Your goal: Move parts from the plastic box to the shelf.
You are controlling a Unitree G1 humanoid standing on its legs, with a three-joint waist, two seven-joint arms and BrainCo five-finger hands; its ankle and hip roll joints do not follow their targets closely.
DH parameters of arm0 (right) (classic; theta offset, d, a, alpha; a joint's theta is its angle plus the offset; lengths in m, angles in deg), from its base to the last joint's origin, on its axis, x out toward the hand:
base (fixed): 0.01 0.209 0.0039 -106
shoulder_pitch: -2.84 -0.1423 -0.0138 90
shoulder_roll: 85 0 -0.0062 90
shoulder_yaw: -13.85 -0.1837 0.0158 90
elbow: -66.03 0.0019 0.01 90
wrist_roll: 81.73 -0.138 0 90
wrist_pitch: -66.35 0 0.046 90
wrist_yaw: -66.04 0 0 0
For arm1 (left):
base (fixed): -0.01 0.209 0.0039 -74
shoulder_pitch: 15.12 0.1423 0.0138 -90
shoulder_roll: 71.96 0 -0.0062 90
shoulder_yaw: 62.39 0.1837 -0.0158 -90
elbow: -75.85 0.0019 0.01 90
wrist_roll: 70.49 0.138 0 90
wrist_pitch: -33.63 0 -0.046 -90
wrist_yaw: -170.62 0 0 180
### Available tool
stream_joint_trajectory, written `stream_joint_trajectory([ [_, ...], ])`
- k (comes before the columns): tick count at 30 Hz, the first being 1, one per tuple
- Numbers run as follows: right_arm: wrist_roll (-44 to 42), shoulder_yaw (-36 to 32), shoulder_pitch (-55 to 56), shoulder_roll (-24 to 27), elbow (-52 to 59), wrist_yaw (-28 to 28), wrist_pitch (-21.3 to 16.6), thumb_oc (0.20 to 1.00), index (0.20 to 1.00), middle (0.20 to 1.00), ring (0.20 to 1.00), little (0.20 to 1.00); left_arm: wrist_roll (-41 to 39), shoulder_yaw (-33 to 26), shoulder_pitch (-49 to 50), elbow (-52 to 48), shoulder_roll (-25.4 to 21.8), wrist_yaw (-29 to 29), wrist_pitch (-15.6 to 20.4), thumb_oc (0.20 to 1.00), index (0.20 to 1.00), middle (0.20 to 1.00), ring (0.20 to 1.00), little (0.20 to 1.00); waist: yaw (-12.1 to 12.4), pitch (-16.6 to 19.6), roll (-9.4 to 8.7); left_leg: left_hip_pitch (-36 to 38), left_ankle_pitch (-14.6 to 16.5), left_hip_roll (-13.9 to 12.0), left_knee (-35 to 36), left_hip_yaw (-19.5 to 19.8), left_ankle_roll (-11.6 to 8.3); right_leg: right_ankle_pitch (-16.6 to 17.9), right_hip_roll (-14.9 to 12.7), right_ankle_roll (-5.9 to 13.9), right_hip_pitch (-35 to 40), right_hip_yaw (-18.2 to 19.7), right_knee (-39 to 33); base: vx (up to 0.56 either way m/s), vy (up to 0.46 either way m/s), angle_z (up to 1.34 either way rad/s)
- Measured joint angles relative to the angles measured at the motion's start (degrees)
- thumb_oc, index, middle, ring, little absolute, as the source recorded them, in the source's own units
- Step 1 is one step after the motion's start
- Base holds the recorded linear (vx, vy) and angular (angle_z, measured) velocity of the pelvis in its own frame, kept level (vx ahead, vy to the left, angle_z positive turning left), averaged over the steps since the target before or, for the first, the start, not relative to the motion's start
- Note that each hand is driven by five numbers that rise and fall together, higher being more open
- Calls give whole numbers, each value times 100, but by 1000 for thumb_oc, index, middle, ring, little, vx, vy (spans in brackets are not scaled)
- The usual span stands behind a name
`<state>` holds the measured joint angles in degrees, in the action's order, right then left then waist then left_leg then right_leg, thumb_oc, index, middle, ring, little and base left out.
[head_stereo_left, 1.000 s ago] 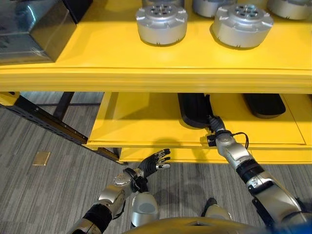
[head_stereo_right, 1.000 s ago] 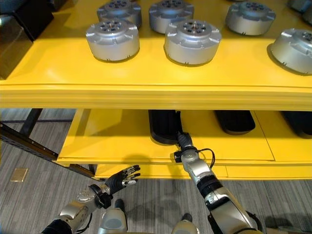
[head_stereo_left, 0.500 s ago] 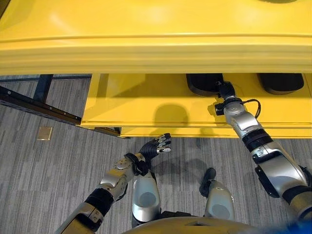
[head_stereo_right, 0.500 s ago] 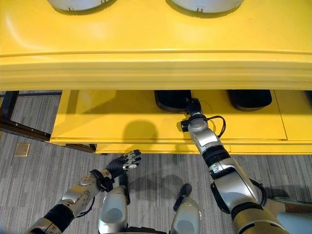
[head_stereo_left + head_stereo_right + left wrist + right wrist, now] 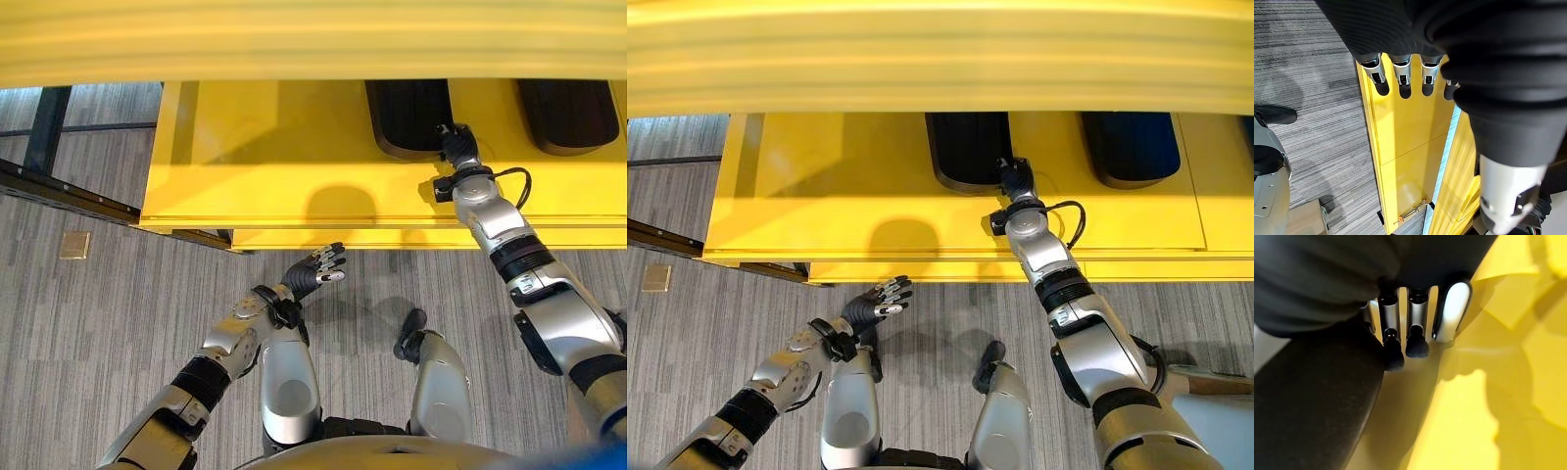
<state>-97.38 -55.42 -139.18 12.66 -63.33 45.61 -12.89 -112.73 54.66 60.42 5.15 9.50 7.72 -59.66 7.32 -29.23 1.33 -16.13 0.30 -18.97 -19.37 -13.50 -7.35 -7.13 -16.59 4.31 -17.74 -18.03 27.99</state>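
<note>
Where the yellow metal shelf's (image 5: 294,186) lower deck runs beneath its upper board, two matte black, rounded oblong parts lie side by side, one (image 5: 411,113) left of the other (image 5: 568,113). The right robot hand (image 5: 457,147) rests at the left part's near right corner; its wrist view shows curled fingers (image 5: 1417,346) beside that dark surface. The left robot hand (image 5: 315,273) hovers over grey carpet (image 5: 88,323), fingers spread, holding nothing.

A yellow shelf (image 5: 294,147) has a lower board carrying two black oblong parts lying side by side toward its right end: one black part (image 5: 967,147) near the middle, another black part (image 5: 1132,145) further right, apart from the first.
</note>
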Motion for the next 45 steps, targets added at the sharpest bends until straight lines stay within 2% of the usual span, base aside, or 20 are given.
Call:
stream_joint_trajectory([
  [17,23,24,-222,-11,-42,-17,45,200,200,200,200,200,-50,5,-63,4,3,-210,7,1000,1000,1000,1000,1000,-17,-5,8,-179,35,-4,-171,-38,-17,-42,-47,-28,-272,108,218,-17,5,-1],
  [18,23,23,-222,-12,-42,-17,48,228,228,228,228,228,-50,5,-63,4,7,-211,7,1000,1000,1000,1000,1000,-16,-5,8,-178,35,-4,-171,-38,-17,-41,-47,-29,-271,108,218,0,0,0],
  [19,22,23,-222,-11,-42,-16,49,514,514,514,514,514,-50,5,-63,4,7,-210,7,1000,1000,1000,1000,1000,-16,-5,8,-177,35,-4,-172,-38,-17,-40,-47,-30,-271,109,219,0,0,0],
  [20,19,20,-224,-11,-42,-7,49,595,595,595,595,595,-50,5,-63,5,7,-210,7,1000,1000,1000,1000,1000,-18,-5,8,-174,35,-3,-175,-40,-17,-39,-49,-31,-271,116,225,0,0,0],
  [21,18,21,-224,-12,-44,-1,53,476,476,476,476,476,-50,5,-65,6,7,-210,7,1000,1000,1000,1000,1000,-18,-5,8,-167,34,-2,-175,-45,-17,-39,-52,-30,-270,117,230,0,0,0],
  [22,19,24,-224,-16,-43,0,74,470,470,470,470,470,-50,5,-66,5,6,-210,8,1000,1000,1000,1000,1000,-15,-5,8,-154,34,-1,-173,-50,-17,-39,-53,-30,-267,121,235,0,0,0],
  [23,19,28,-221,-16,-43,-1,108,592,592,592,592,592,-50,5,-65,5,6,-210,8,1000,1000,1000,1000,1000,-13,-5,8,-140,34,-1,-172,-52,-17,-39,-52,-30,-258,124,240,0,0,0],
  [25,15,33,-213,-31,-45,89,137,611,611,611,611,611,-50,5,-62,6,6,-208,18,1000,1000,1000,1000,1000,-15,-5,9,-83,35,-2,-161,-63,-16,-40,-52,-30,-214,128,234,0,0,0],
  [26,7,51,-211,-31,-44,145,158,1000,1000,1000,1000,1000,-51,5,-65,5,6,-208,33,1000,1000,1000,1000,1000,-29,-4,10,-68,37,-2,-160,-59,-14,-40,-51,-29,-193,125,228,0,0,0],
  [45,-96,20,126,-228,225,88,218,1000,1000,1000,1000,1000,-113,9,-104,8,73,-207,56,1000,1000,1000,1000,1000,-154,66,63,124,99,12,-184,-149,-1,-15,-22,-5,-38,205,158,17,10,-2],
])
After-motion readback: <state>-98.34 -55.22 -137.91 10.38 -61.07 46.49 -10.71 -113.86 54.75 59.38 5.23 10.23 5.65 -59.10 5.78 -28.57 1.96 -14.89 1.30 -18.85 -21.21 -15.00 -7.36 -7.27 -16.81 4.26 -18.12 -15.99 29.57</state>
